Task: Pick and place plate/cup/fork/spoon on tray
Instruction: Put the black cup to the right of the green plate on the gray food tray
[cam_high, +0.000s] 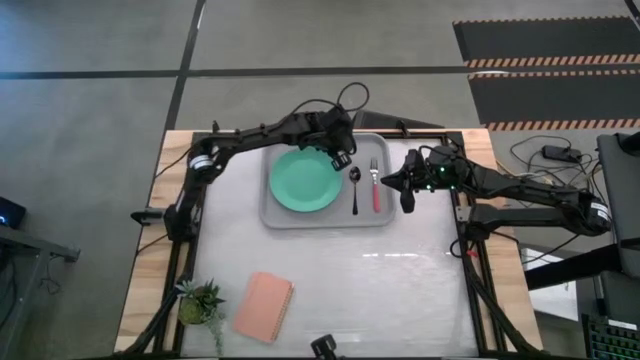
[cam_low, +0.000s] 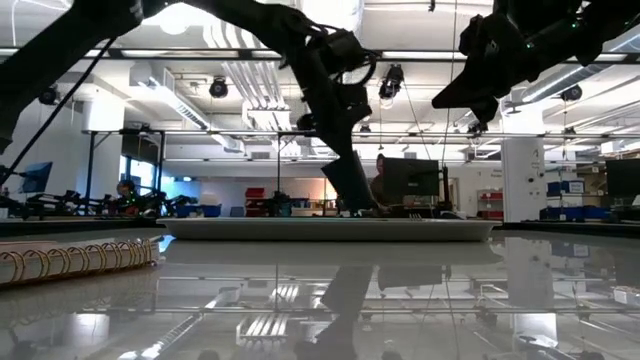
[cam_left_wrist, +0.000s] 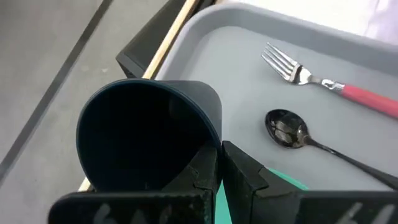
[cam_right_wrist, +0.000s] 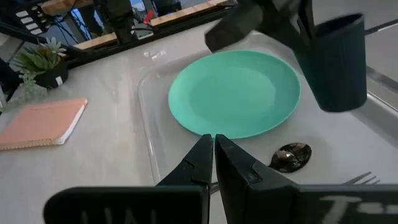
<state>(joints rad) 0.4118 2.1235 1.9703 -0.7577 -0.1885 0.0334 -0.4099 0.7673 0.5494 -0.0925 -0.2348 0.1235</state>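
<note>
holding cup (cam_left_wrist: 146, 134) above tray (cam_high: 290, 218), left gripper (cam_high: 340, 157) clamped

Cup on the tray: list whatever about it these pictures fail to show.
- Cup base: in the low view the tray rim hides whether it touches the tray.
- High view: the left arm covers the cup almost entirely.
- Left wrist view: the dark interior hides any contents.
- Right wrist view: its far side is out of sight.
</note>
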